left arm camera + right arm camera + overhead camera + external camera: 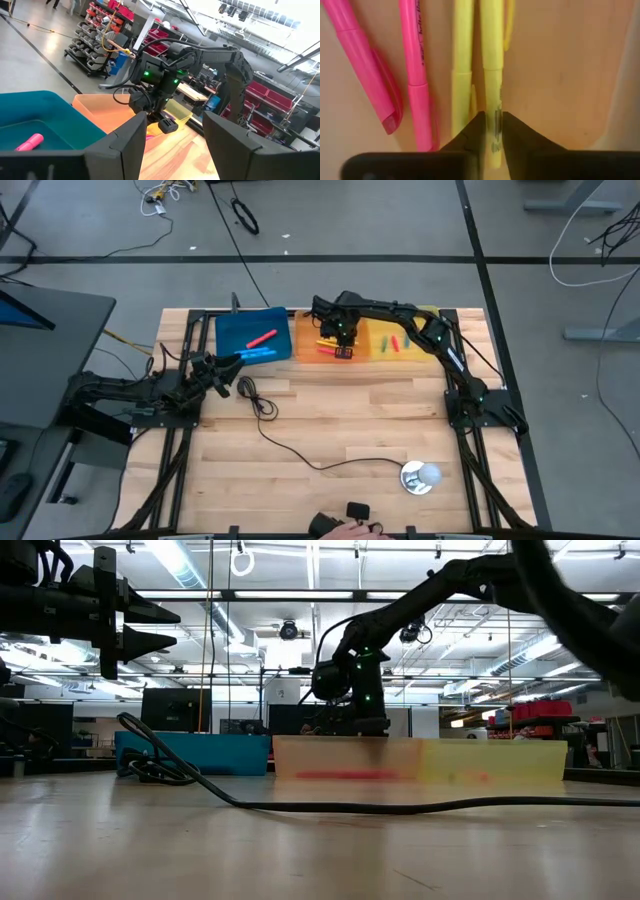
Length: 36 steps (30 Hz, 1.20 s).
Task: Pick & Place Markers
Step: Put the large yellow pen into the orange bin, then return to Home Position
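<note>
**Marker release in the orange tray: right gripper opening around a yellow highlighter**

Right gripper (341, 340) is working inside the orange tray (305, 328), which is sitting at the far edge of the tabletop, between the blue tray (228, 332) and the yellow tray (425, 315). In the right wrist view its fingers (517, 135) are standing narrow, straddling the barrel of one yellow highlighter (491, 55). Whether the pads are still pressing the barrel cannot be told.

A second yellow highlighter (462, 60) is lying just beside the first, touching or nearly so, and two pink highlighters (415, 65) are lying on its other side.

The left gripper (222, 368) is waiting near the left edge, just in front of the blue tray, fingers (122, 142) half open and holding nothing. A pink marker (29, 142) and two blue ones (258, 353) are lying in the blue tray; more markers (393, 341) are showing in the yellow tray.

Recommended practice for this step:

- Keep the fingers centred on the single barrel, so that the neighbouring yellow pen is not being caught as well.
- Open fully before lifting; the smooth round barrel is likely to slip or roll.
- Lift straight up, clearing the tray wall before travelling sideways.

A black cable (300, 455) is trailing across the middle of the table.
</note>
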Each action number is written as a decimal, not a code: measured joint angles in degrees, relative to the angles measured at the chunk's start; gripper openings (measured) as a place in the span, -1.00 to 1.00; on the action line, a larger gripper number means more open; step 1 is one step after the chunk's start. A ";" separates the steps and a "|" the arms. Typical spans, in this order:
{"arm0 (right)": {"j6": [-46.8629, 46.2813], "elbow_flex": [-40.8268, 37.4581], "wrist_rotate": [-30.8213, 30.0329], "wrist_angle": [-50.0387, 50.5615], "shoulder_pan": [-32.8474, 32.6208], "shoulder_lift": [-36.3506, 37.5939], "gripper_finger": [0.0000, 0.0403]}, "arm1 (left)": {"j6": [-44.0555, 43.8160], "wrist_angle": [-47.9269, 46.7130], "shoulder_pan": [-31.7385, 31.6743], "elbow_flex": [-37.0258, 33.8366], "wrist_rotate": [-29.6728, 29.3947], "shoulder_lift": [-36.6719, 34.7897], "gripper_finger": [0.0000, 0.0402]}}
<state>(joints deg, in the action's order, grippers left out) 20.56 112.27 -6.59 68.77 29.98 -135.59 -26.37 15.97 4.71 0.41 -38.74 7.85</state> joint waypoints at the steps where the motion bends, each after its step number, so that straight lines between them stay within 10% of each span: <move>1: 0.00 0.00 -0.02 0.00 0.00 0.00 -0.69 | 0.01 0.00 0.00 0.00 0.00 -0.01 -0.01; 12: -0.11 0.00 -0.04 0.13 0.00 0.00 -0.35 | 0.01 0.00 0.01 0.00 0.00 -0.01 -0.01; 36: -18.83 -4.93 -1.38 -15.37 -2.72 19.87 -0.32 | 0.02 -0.02 0.00 0.01 0.00 -0.01 -0.01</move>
<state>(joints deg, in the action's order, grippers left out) 1.72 107.34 -7.97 53.40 27.26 -115.72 -26.35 15.95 4.71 0.42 -38.74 7.84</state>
